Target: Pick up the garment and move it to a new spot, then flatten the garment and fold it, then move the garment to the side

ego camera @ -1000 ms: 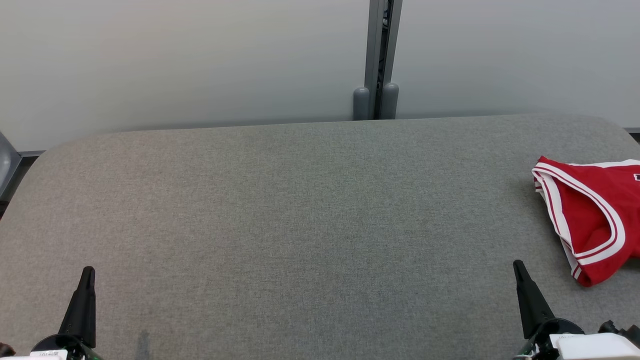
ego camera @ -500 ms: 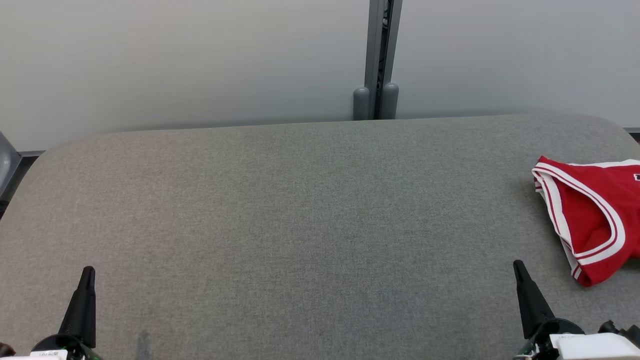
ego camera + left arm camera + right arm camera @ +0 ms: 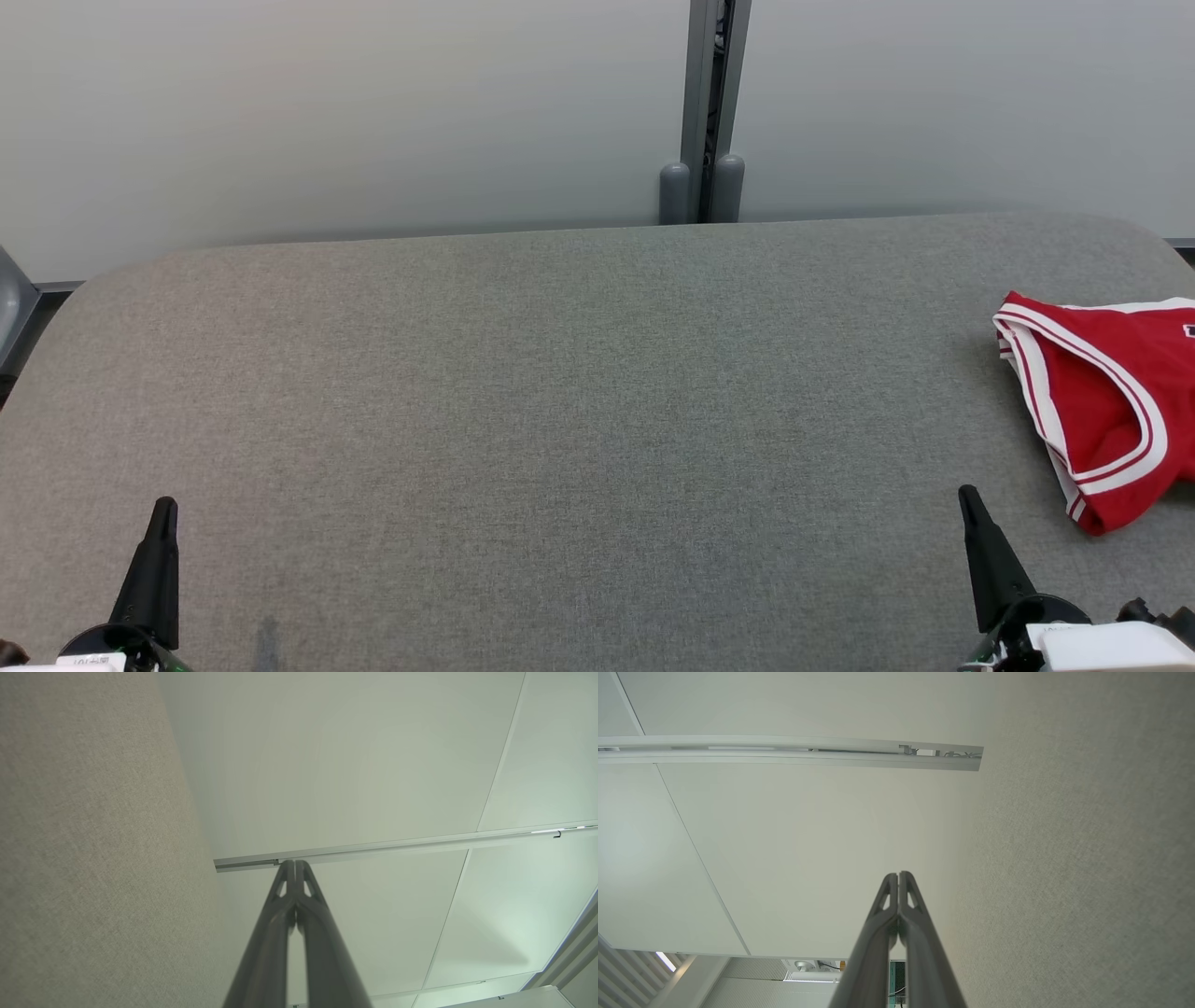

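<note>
Across the full width of the head view runs the table (image 3: 560, 420), covered in grey cloth, with a pale wall (image 3: 327, 112) behind it and a grey post (image 3: 705, 112) at the panel joint.

Finding 1, garment. The garment (image 3: 1102, 411), red with white-and-red trim, lies on the table at the far right, level with the middle of its depth. Its right part runs out of frame. What shows looks doubled over and fairly compact, with one trimmed opening uppermost.

Finding 2, grippers. The left gripper (image 3: 165, 511) sits at the lower left and the right gripper (image 3: 967, 497) at the lower right. Both are above the near edge of the table and well apart from the garment. Each wrist view shows the jaws pressed together tip to tip, the left (image 3: 295, 864) and the right (image 3: 899, 876), with nothing between them.

Finding 3, progress. Nothing is being handled. A garment off to one side, apparently folded, with both arms parked, fits the last step being done, so I judge the task most likely complete. (The same layout could equally be a start, with lift, flatten, fold and set-aside all outstanding. The pictures do not settle this, and the hidden part of the garment prevents a check on the fold.)

Finding 4, writing. A small dark-and-white mark sits on the garment at the frame edge, cut off and unreadable. The pale housings at the gripper bases carry tiny print, too small to read. No brand can be made out.
</note>
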Robot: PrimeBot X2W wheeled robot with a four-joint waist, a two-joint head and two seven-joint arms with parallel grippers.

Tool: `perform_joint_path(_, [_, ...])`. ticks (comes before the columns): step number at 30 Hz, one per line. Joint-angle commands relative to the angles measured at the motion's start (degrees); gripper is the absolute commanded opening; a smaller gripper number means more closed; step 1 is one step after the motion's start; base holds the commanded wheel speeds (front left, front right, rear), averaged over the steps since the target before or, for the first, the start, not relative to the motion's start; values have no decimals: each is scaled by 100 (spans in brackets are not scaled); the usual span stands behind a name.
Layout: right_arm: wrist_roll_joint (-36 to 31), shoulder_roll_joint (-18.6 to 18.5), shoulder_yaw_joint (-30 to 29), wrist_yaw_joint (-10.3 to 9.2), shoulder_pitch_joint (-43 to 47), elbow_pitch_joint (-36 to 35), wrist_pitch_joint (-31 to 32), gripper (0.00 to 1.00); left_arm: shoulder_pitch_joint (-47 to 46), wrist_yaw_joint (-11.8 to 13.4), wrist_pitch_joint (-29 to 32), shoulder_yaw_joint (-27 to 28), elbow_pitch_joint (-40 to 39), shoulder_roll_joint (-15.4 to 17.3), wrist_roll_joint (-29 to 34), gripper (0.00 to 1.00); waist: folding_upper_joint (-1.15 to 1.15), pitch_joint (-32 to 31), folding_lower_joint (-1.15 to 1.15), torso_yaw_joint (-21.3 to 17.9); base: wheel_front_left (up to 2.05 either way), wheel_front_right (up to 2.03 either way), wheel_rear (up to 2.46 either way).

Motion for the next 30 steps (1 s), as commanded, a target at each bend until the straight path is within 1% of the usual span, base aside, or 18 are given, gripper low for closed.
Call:
perform_joint_path(1, [-13,-19,-17,0,-56,20,1,0,-114,-24,10,20,-18,9,-55,0,0,0,0,0,0,0,0])
perform_joint_path(30, [-15,-17,-18,0,-56,20,5,0,-115,-24,11,22,-18,8,-53,0,0,0,0,0,0,0,0])
